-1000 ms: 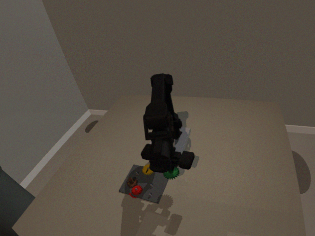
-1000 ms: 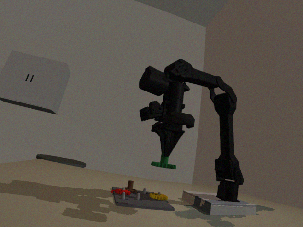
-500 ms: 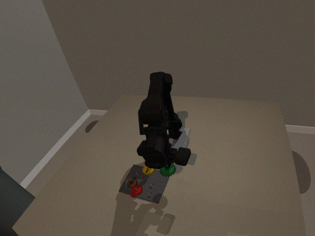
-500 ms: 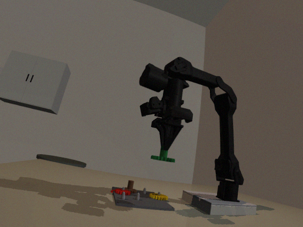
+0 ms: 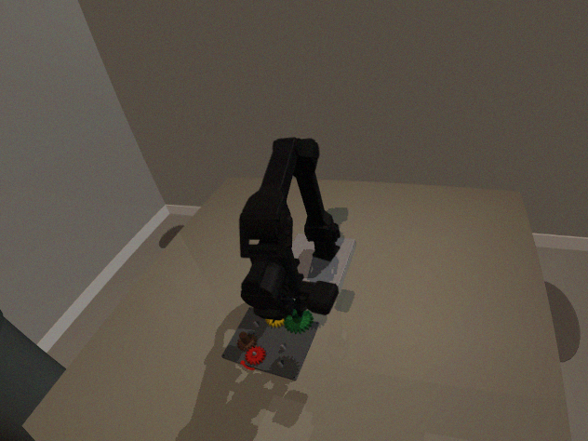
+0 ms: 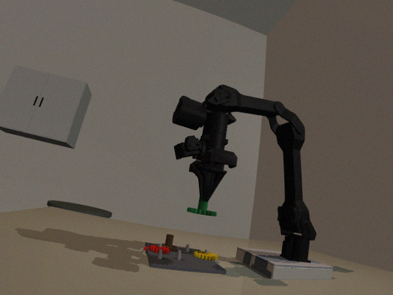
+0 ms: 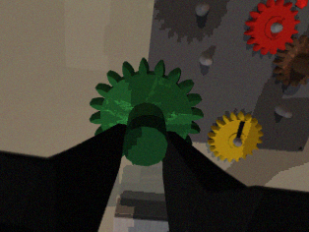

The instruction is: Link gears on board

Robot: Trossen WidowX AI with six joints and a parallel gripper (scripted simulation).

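Observation:
My gripper [image 6: 203,199] [image 7: 145,136] is shut on the hub of the green gear [image 5: 298,323] [image 6: 202,206] [image 7: 148,86]. It holds that gear level, well above the table and the board's yellow-gear end. The grey board [image 5: 265,342] [image 6: 196,264] [image 7: 223,90] carries the red gear [image 5: 260,358] [image 6: 158,248] [image 7: 262,33] and the yellow gear [image 5: 274,323] [image 6: 208,256] [image 7: 225,141] at opposite ends. A brown gear [image 5: 246,341] [image 6: 170,240] [image 7: 291,64] with an upright hub sits beside the red gear, its teeth close against it. Three bare pegs show, one being the peg [image 5: 282,347] [image 6: 178,254] [image 7: 204,61] near mid-board.
The arm's white base [image 5: 347,251] [image 6: 298,271] stands beyond the yellow-gear end of the board. A red arrow [image 5: 243,363] lies beside the red gear. Shadows of the arm and held gear fall over the board and table. The brown hub rises above the pegs.

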